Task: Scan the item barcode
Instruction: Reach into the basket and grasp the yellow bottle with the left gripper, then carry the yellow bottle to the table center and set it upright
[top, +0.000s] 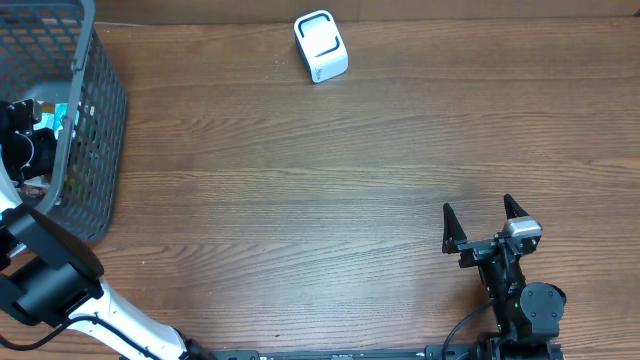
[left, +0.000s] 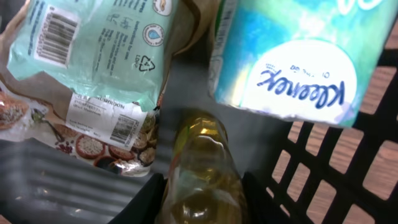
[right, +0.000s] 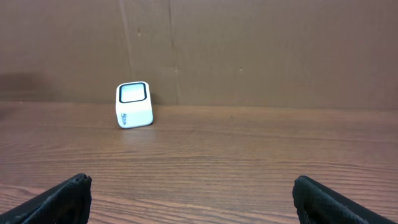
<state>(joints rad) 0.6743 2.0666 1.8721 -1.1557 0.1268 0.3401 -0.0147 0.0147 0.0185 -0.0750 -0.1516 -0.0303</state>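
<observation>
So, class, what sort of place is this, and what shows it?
Probably a mock shop checkout on a wooden table: a white barcode scanner and a basket holding a tissue pack, food packets and a bottle.

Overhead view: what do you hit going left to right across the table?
grey mesh basket → white barcode scanner → right gripper, jaws open. The left arm overlaps the basket, so it is left out.

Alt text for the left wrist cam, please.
The left gripper clamps a yellow bottle inside a dark mesh basket. A Kleenex box sits upper right, a teal barcoded packet and a grain packet upper left.
</observation>
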